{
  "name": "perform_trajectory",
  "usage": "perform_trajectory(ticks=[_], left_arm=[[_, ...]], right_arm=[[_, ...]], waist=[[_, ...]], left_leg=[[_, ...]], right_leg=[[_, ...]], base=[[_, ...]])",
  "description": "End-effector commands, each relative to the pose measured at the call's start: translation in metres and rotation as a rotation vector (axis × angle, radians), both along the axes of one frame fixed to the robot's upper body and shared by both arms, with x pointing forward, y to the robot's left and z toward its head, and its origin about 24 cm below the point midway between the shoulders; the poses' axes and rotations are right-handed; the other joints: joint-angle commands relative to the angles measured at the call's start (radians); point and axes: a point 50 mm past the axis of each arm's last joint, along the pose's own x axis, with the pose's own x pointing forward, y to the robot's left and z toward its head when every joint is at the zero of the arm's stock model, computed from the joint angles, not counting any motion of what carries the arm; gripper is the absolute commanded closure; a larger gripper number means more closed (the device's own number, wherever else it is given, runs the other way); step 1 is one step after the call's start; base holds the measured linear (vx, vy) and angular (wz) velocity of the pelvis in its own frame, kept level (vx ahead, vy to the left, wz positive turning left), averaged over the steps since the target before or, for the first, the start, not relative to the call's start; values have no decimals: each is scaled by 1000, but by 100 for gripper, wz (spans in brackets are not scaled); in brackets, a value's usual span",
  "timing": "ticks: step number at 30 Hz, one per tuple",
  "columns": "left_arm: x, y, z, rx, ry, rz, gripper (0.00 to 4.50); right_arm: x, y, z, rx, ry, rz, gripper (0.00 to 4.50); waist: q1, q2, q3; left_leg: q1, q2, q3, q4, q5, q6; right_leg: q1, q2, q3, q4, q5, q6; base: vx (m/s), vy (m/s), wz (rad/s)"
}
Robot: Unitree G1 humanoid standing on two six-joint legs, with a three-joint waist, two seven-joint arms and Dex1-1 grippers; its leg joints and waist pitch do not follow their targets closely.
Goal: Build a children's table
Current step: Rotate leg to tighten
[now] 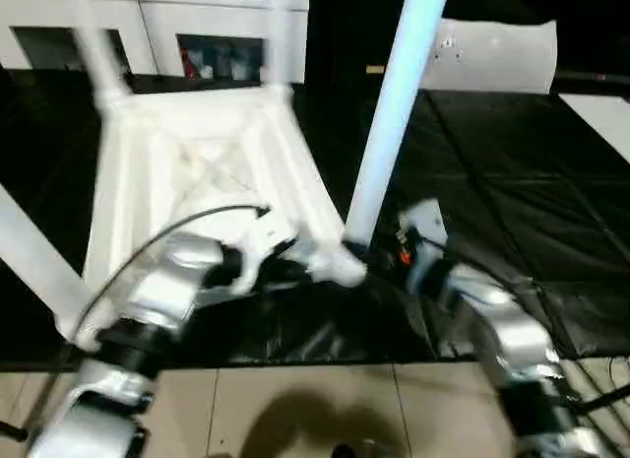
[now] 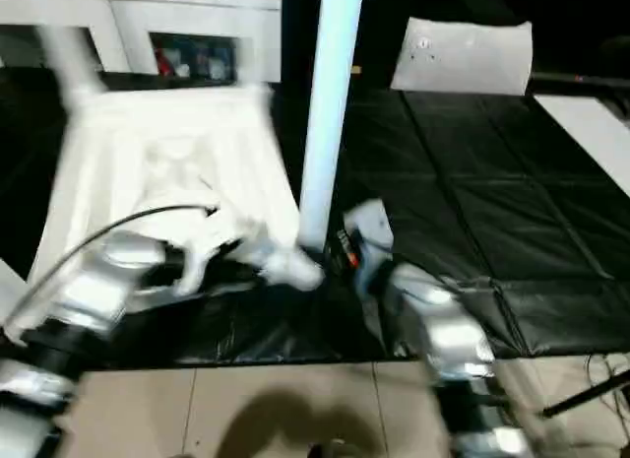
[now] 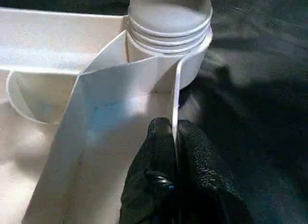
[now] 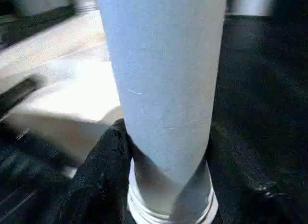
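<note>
Two grippers engage the children's table. The tabletop [image 1: 202, 172] lies upside down on the black floor mat [image 1: 512, 231], ribbed underside up. The left gripper [image 3: 174, 137] is pinched tight on a thin rib of the tabletop beside the near corner socket [image 3: 195, 65]. The right gripper [image 4: 163, 185] clasps the base of the upright leg [image 1: 394, 113] standing in that socket.
</note>
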Motion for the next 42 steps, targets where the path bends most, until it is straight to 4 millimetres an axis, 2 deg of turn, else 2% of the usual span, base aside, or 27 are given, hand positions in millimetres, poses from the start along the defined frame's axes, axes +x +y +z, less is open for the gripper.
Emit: perform_trajectory(ticks=[1, 3, 4, 6, 8, 10, 11, 12, 13, 14, 15, 16, 18, 19, 21, 23, 26, 28, 33, 34, 38, 42], left_arm=[[-2, -42, 13, -92, -74, -54, 450], [-1, -46, 14, -61, -101, -68, 450], [0, -45, 13, -28, -118, -79, 450], [1, -41, 12, -9, -120, -78, 450], [1, -37, 12, -14, -113, -84, 450], [1, -33, 11, -18, -107, -102, 450], [1, -29, 10, -18, -98, -108, 450], [1, -29, 10, -18, -98, -108, 450], [1, -22, 9, -18, -93, -134, 450], [1, -20, 9, -20, -94, -147, 450], [0, -17, 8, -26, -82, -158, 450], [-2, -12, 7, -28, -77, -191, 450], [-5, -5, 7, -44, -55, -244, 450], [-9, 0, 6, -37, -59, -312, 450], [-11, 4, 6, -32, -53, -361, 450], [-14, 10, 6, -42, -33, -435, 450], [-15, 14, 8, -51, -16, -490, 450], [-17, 20, 9, -23, 16, -584, 450], [-18, 27, 8, 51, 56, -705, 450], [-18, 27, 8, 64, 59, -723, 450], [-15, 28, 10, 104, 58, -763, 450], [-13, 27, 12, 111, 58, -789, 450]], right_arm=[[-11, 38, -27, -13, 169, 50, 257], [-7, 41, -23, 3, 162, 11, 257], [-6, 41, -21, -17, 146, -16, 257], [-7, 39, -17, 15, 136, -22, 257], [-8, 33, -14, 40, 121, -27, 201], [-9, 27, -12, 37, 99, -26, 187], [-10, 21, -11, 41, 90, -25, 167], [-10, 21, -11, 41, 90, -25, 167], [-12, 11, -6, 61, 60, -8, 167], [-13, 8, -5, 66, 50, -1, 142], [-14, 4, -4, 61, 43, 7, 142], [-16, -5, -2, 48, 27, 33, 136], [-20, -20, 2, 17, 4, 85, 120], [-24, -32, 5, -14, -20, 159, 99], [-26, -41, 7, -39, -33, 206, 94], [-28, -53, 11, -73, -40, 293, 74], [-30, -62, 15, -92, -32, 375, 50], [-34, -66, 18, -140, -15, 529, 50], [-36, -63, 21, -159, 16, 738, 50], [-35, -62, 20, -166, 21, 767, 77], [-31, -56, 19, -185, 28, 845, 97], [-26, -49, 19, -185, 31, 888, 132]], waist=[[1, -5, -31], [0, -1, -32], [0, -1, -37], [0, 1, -36], [1, 3, -38], [2, 2, -39], [5, 2, -38], [5, 2, -38], [6, 2, -40], [7, 1, -41], [8, -2, -43], [10, 1, -47], [10, -2, -49], [13, 2, -49], [16, 1, -48], [20, 3, -47], [30, 1, -46], [35, 1, -46], [39, -2, -49], [41, -1, -49], [53, -1, -52], [60, -3, -55]], left_leg=[[-17, 28, -15, -85, -187, 45], [-17, 29, -15, -88, -181, 45], [-16, 31, -14, -88, -167, 48], [-19, 33, -13, -90, -136, 53], [-17, 34, -10, -89, -130, 57], [-17, 36, -8, -90, -121, 60], [-15, 35, -7, -90, -130, 64], [-15, 35, -7, -90, -127, 65], [-16, 34, -6, -89, -115, 68], [-17, 34, -6, -88, -106, 71], [-17, 34, -6, -87, -90, 78], [-20, 34, -6, -83, -32, 97], [-18, 33, -3, -79, 0, 117], [-18, 33, -2, -77, -2, 140], [-16, 34, 0, -76, -2, 151], [-15, 37, 1, -77, -15, 152], [-12, 40, 2, -78, -24, 148], [-9, 39, 2, -77, -23, 147], [-11, 40, 1, -75, -12, 158], [-8, 42, 2, -73, -10, 163], [-4, 47, 3, -70, 27, 165], [-10, 46, 4, -63, 49, 172]], right_leg=[[35, -77, 53, -110, -527, -97], [34, -76, 54, -108, -493, -97], [37, -76, 54, -105, -448, -103], [40, -75, 56, -97, -365, -122], [42, -76, 57, -95, -317, -144], [45, -77, 58, -92, -283, -166], [46, -79, 59, -95, -294, -163], [45, -79, 60, -94, -293, -165], [48, -79, 59, -93, -284, -170], [50, -80, 60, -91, -270, -172], [53, -80, 60, -90, -249, -173], [57, -80, 60, -78, -158, -196], [60, -78, 60, -70, -79, -219], [61, -79, 60, -69, -59, -231], [60, -80, 60, -68, -55, -242], [57, -81, 58, -71, -98, -244], [57, -81, 59, -71, -126, -247], [57, -80, 58, -71, -128, -250], [58, -84, 57, -66, -109, -261], [56, -84, 56, -65, -107, -271], [55, -83, 55, -50, -31, -297], [57, -86, 55, -40, 17, -311]], base=[[0, 0, 0], [0, 0, 0], [0, 0, 0], [0, 0, 0], [0, 0, 0], [0, 0, 0], [0, 0, 0], [0, 0, 0], [0, 0, 0], [0, 0, 0], [0, 0, 0], [0, 0, 0], [0, 0, 0], [0, 0, 0], [0, 0, 0], [0, 0, 0], [0, 0, 0], [0, 0, 0], [0, 0, 0], [0, 0, 0], [0, 0, 0], [0, 0, 0]])
